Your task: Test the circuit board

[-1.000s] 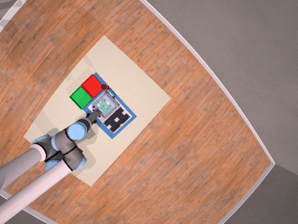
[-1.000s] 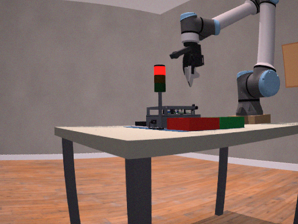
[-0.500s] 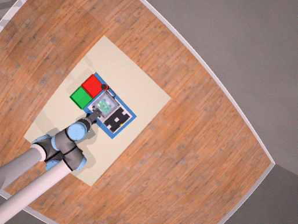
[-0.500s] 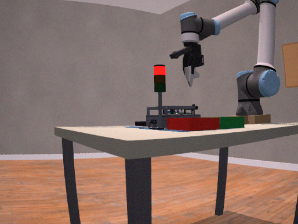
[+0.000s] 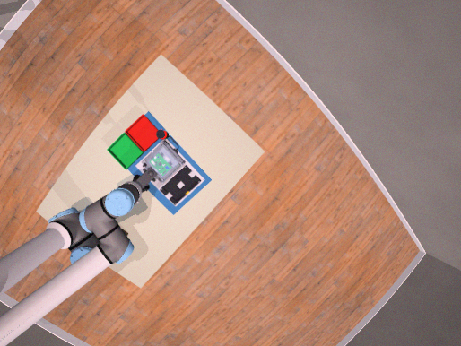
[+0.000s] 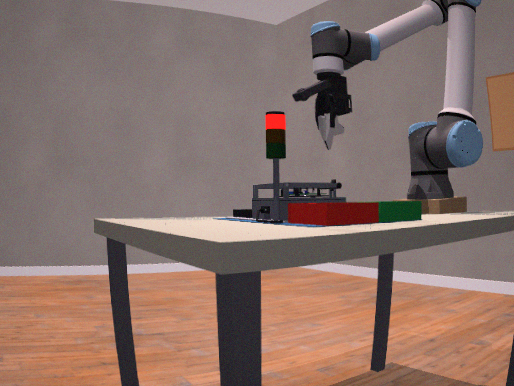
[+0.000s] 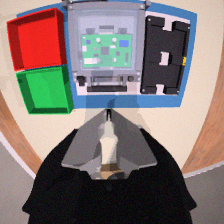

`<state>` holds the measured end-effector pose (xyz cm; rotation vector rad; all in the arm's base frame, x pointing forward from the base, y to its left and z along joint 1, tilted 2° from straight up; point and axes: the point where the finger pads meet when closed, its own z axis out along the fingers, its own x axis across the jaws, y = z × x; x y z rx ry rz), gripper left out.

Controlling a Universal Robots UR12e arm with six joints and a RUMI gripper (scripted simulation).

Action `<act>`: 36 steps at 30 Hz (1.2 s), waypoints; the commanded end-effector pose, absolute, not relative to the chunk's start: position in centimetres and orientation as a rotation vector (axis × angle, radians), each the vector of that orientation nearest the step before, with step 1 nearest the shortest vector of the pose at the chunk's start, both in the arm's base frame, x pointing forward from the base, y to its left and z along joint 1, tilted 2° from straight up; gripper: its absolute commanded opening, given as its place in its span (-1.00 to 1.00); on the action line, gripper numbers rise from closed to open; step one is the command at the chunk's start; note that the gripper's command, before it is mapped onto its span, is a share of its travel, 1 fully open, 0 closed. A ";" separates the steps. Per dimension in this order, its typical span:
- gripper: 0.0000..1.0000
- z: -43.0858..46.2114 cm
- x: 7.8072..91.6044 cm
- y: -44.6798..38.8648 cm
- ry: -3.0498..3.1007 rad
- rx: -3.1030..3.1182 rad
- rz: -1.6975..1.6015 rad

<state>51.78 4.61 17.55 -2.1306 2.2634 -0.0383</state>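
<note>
Top view: the counter (image 5: 215, 130) (image 6: 165, 231) (image 7: 202, 117) fills the middle of the frame. Left of the frame's centre lies a blue mat (image 5: 169, 210) (image 7: 187, 95), bearing the tester and, to its lower right, the black tray (image 5: 190, 177) (image 7: 154, 60). The red bin (image 5: 143, 132) (image 6: 327, 214) (image 7: 37, 40) and the green bin (image 5: 126, 151) (image 6: 400, 211) (image 7: 46, 91) adjoin each other at the upper left of the tester. The arm (image 5: 105, 224) (image 6: 407, 25) enters from the lower left corner.

Exterior view: the signal light (image 5: 161, 134) (image 6: 275, 135) stands upright near the centre of the frame, its top segment lit red and the two segments beneath it dark. The tester (image 5: 181, 157) (image 6: 310, 201) (image 7: 72, 35) is seen behind the light's pole and the red bin, its lid (image 5: 174, 168) (image 6: 310, 185) (image 7: 137, 37) lying level over it. The hand (image 5: 152, 174) (image 6: 328, 146) (image 7: 108, 109), at the upper right of centre, points downward above the tester, well apart from it; its jaws are closed, with nothing between them.

Wrist view: the board (image 5: 160, 164) (image 7: 106, 51), green, lies flat in the tester beneath the clear lid, in the upper middle of the frame, component side up. The red bin occupies the upper left, the green bin directly below it, and the tray the upper right. The closed fingertips appear at the centre, below the tester's near edge in the frame.

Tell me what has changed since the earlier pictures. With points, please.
Nothing has visibly changed. The gripper (image 5: 152, 174) (image 6: 328, 146) (image 7: 108, 109) hangs shut, holding nothing. As before, the signal light (image 6: 275, 121) shows red, the circuit board (image 5: 160, 164) (image 7: 106, 51) lies in the tester (image 5: 180, 166) (image 6: 270, 202) (image 7: 72, 37), and the red bin (image 5: 143, 133) (image 6: 327, 214) (image 7: 37, 40) and green bin (image 5: 125, 151) (image 6: 399, 211) (image 7: 46, 90) stand where they were.
</note>
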 end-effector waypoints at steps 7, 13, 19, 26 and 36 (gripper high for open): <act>-1.00 17.7 52.5 7.4 2.263 -2.130 -0.040; -1.00 17.7 53.0 9.4 2.263 -2.130 -0.040; -1.00 17.7 53.5 11.6 2.263 -2.130 -0.040; -1.00 17.7 53.6 11.9 2.263 -2.130 -0.040; -1.00 15.8 53.7 11.9 2.263 -2.130 -0.040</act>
